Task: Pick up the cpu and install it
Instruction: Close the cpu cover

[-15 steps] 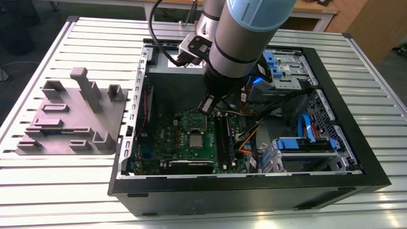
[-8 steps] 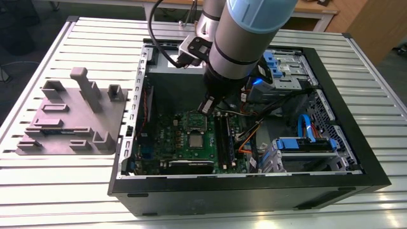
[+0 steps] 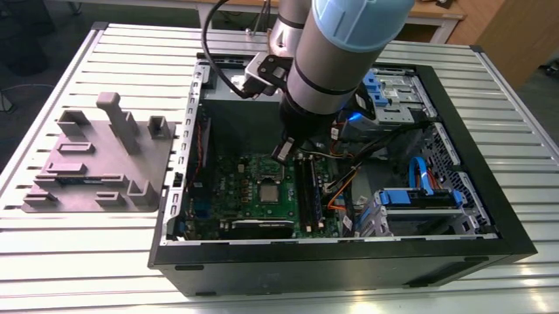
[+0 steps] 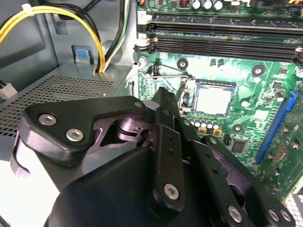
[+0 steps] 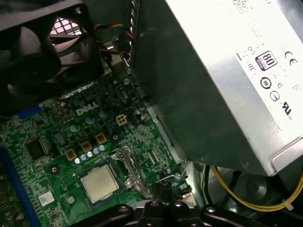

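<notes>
The cpu [image 3: 266, 191], a small square chip with a silver-grey top, lies flat in its socket on the green motherboard [image 3: 229, 196] inside the open computer case. Both wrist views show the cpu [image 4: 214, 100] [image 5: 99, 183] uncovered, with the socket's metal latch plate [image 5: 131, 168] swung aside. My gripper [image 3: 283, 152] hangs above the board, beside the socket and apart from the chip. Its black fingers [image 4: 163, 101] are shut with nothing between them, and their tips [image 5: 161, 191] point at the board just past the socket's lever.
The big grey power-supply box [image 5: 213, 71] stands close beside my gripper. Long black memory slots [image 4: 222, 33] run along the socket's other side. A black fan [image 5: 42, 52], yellow cables [image 4: 47, 14] and blue drive bays [image 3: 419, 196] crowd the case. A grey fixture [image 3: 96, 163] lies on the table at the exterior view's left.
</notes>
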Tool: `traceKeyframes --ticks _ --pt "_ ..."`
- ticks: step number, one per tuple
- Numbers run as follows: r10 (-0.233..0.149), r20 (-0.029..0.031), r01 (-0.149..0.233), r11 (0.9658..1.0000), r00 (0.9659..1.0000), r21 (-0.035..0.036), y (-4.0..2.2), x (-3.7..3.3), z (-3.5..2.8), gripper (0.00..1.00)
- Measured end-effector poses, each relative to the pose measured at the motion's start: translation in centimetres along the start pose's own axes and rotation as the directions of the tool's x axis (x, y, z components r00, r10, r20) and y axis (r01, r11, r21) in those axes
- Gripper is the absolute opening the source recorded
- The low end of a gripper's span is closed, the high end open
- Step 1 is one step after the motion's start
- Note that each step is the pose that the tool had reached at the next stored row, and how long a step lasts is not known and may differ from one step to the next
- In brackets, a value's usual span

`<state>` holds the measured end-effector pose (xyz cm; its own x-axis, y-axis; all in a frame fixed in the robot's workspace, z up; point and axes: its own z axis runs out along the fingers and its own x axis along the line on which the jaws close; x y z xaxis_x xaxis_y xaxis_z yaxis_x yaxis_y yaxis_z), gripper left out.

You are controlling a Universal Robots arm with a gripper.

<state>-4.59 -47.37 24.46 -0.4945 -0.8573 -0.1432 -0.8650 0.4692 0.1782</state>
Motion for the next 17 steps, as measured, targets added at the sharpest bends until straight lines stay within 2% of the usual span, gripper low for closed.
traceKeyframes --ticks 17 --pt "-0.002 -0.0003 0.002 1.0 1.0 -0.0003 -0.75 1.37 -0.34 0.1"
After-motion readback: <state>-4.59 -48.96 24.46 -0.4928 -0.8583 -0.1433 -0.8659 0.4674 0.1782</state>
